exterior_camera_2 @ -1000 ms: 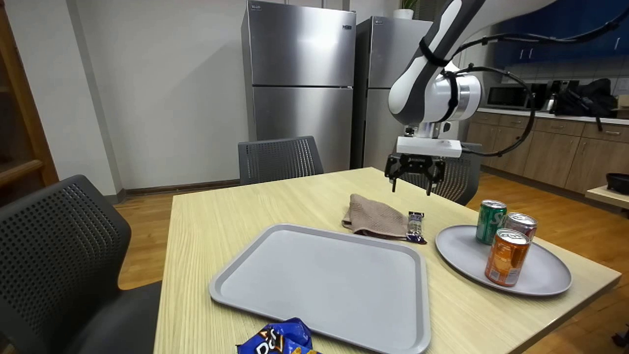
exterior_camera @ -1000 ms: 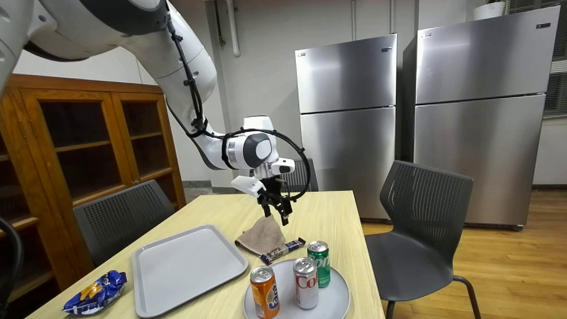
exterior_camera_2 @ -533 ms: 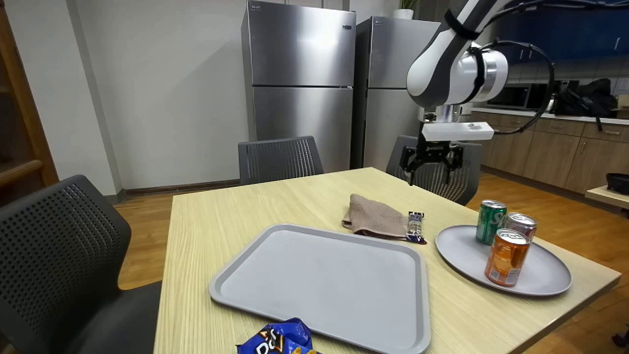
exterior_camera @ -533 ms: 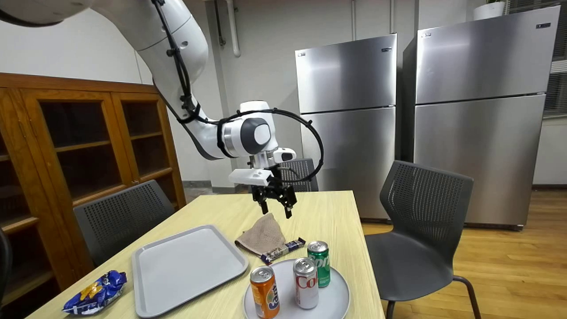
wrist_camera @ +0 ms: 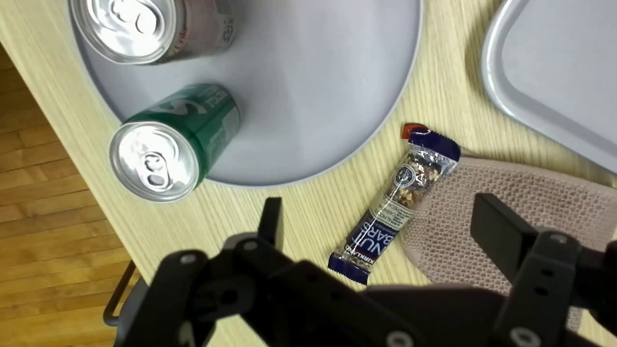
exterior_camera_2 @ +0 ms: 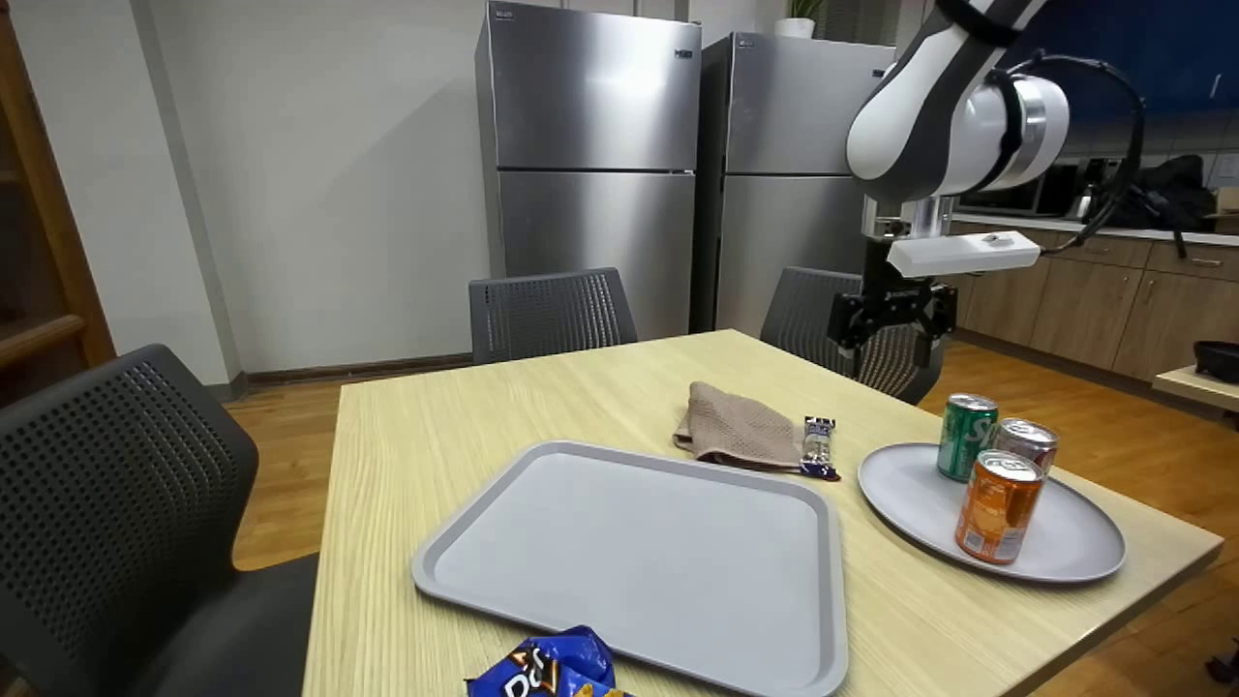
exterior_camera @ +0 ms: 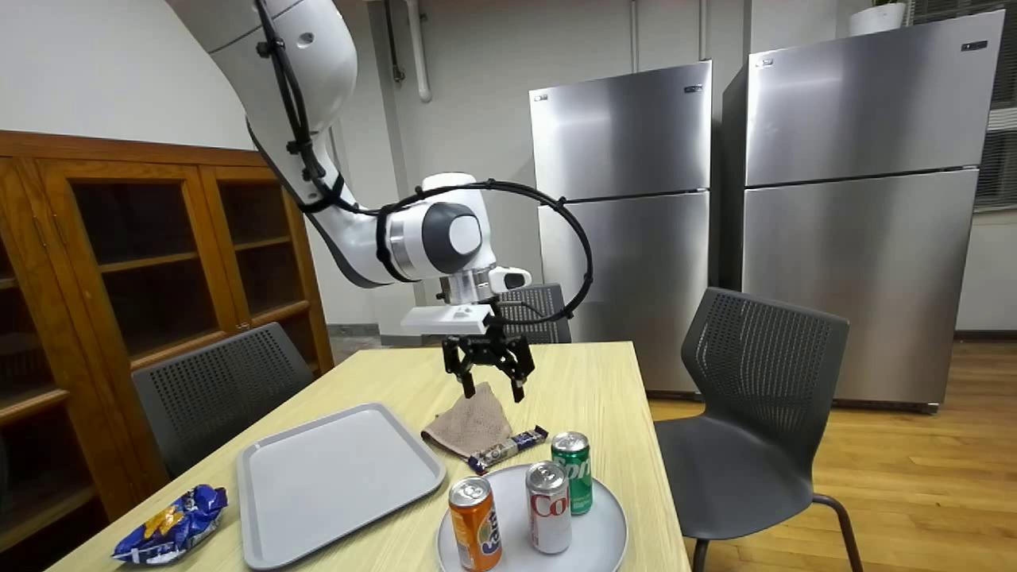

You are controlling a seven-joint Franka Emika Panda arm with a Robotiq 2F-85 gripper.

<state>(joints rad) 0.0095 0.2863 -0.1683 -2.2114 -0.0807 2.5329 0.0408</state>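
My gripper [exterior_camera: 493, 392] is open and empty, pointing down above the table. It also shows in an exterior view [exterior_camera_2: 889, 358] and in the wrist view [wrist_camera: 381, 212]. In the wrist view, a nut bar [wrist_camera: 381, 226] in a blue and clear wrapper lies between the open fingers, well below them. The bar rests against a brown cloth [wrist_camera: 554, 193], which shows partly behind one finger. A green Sprite can [wrist_camera: 207, 120] and a Diet Coke can [wrist_camera: 205, 29] stand on a round grey plate [wrist_camera: 313, 96]. An orange Fanta can [exterior_camera: 475, 524] stands there too.
A grey rectangular tray [exterior_camera_2: 639, 561] lies on the wooden table [exterior_camera_2: 455, 416] beside the cloth. A blue chip bag [exterior_camera: 171, 524] lies past the tray. Dark chairs [exterior_camera: 755, 429] stand round the table. Two steel fridges [exterior_camera: 620, 238] stand behind.
The arm and gripper have moved rightward in an exterior view, toward the plate's side. The gripper has swung from tilted to more upright and stays open. The things on the table have not moved.
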